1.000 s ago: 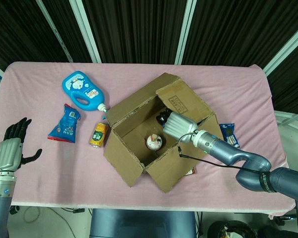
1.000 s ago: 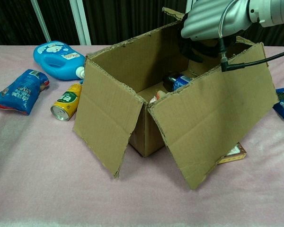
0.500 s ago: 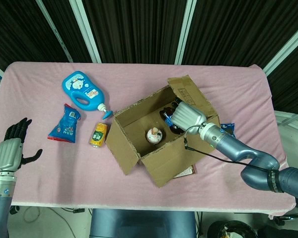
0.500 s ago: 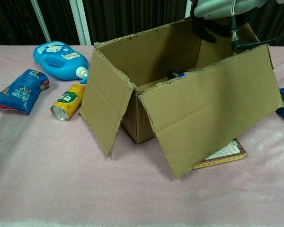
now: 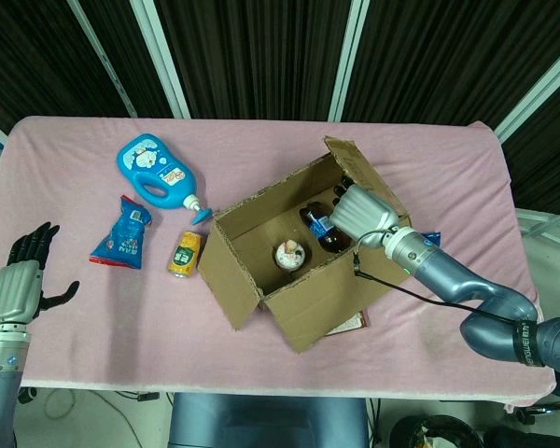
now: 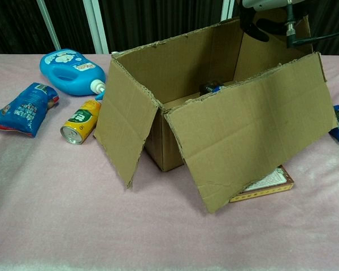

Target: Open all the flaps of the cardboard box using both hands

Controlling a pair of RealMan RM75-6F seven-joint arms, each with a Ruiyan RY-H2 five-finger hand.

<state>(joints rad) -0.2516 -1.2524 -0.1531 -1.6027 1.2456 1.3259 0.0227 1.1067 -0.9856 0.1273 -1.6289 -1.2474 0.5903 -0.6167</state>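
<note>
The cardboard box (image 5: pixel 289 252) sits near the middle of the pink-covered bench (image 5: pixel 429 168), top open, with its near long flap (image 6: pixel 251 127) folded down over the front and the left end flap (image 6: pixel 127 127) hanging outward. The right hand (image 5: pixel 362 210) rests against the right end flap (image 5: pixel 355 168), which stands upright; whether its fingers clasp the cardboard or only press on it, I cannot tell.

The head view looks down into the box, showing a dark bottle (image 5: pixel 322 227) and a small round-topped item (image 5: pixel 288 254) on the floor inside. The chest view hides most of that, showing only a bit of the bottle's label (image 6: pixel 211 87), but it reveals a flat printed packet (image 6: pixel 265 185) under the front flap.

The left hand (image 5: pixel 19 280) hovers at the bench's left edge, fingers spread, holding nothing; only the head view shows it.

Since a second ago the box has turned and slid rightwards, and the right hand has moved from inside the opening out to the right end flap.

Left of the box lie a yellow can (image 5: pixel 185 254), a blue detergent bottle (image 5: pixel 152 173) and a blue snack bag (image 5: pixel 123 233).
</note>
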